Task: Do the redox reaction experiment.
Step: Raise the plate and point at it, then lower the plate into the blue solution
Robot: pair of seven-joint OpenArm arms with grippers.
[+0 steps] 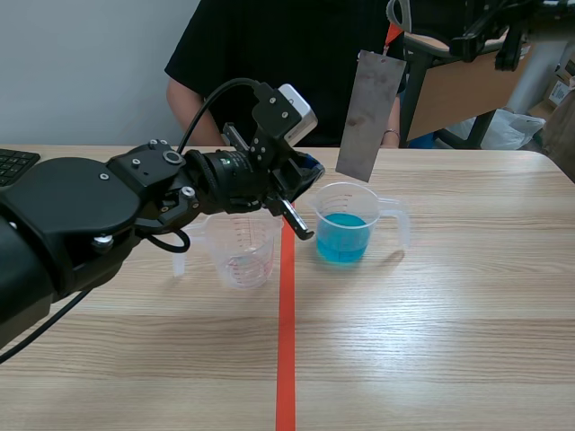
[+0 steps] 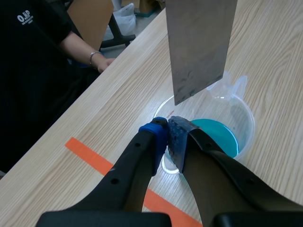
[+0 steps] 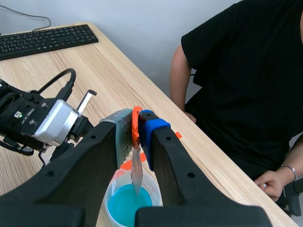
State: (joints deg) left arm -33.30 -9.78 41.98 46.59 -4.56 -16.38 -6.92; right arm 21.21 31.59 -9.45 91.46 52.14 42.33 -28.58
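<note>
A grey metal plate (image 1: 368, 117) hangs upright from an orange tab (image 3: 136, 124), and my right gripper (image 1: 395, 20) is shut on that tab high over the table. The plate's lower edge (image 2: 196, 94) sits just above a clear beaker of blue liquid (image 1: 345, 224), also seen as the beaker (image 3: 124, 203) under the right gripper (image 3: 137, 125). My left gripper (image 2: 168, 133) is shut on nothing, close beside the beaker's rim on its left. In the scene view the left gripper (image 1: 305, 175) is between the blue beaker and an empty clear beaker (image 1: 241, 247).
A person in a black shirt (image 1: 269, 54) sits across the table, one hand (image 2: 102, 61) resting on the far edge. A keyboard (image 3: 45, 40) lies at the table's far left. A chair and a brown board (image 1: 467, 90) stand behind the table's right corner.
</note>
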